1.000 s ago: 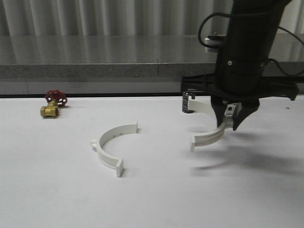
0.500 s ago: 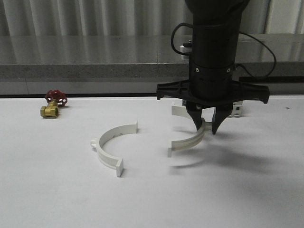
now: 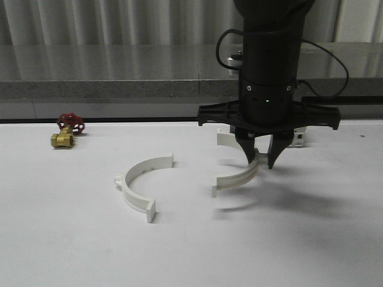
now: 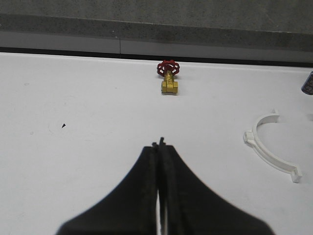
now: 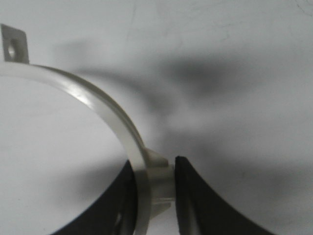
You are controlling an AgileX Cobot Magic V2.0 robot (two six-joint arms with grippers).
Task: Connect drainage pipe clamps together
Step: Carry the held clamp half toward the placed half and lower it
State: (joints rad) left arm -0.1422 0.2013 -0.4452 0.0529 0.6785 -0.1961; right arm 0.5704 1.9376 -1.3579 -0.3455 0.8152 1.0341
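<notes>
While right gripper (image 3: 261,161) holds clamp half (image 3: 236,177), that gripper moved vs 0.5s ago.

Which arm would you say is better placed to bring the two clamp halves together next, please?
The right. Its pincer is already shut on one clamp half, held above the table beside the other half. The left pincer is shut, empty, and farther from both.

front camera faces forward over the table (image 3: 72,239); right wrist camera looks down close, left one out across the table.
</notes>
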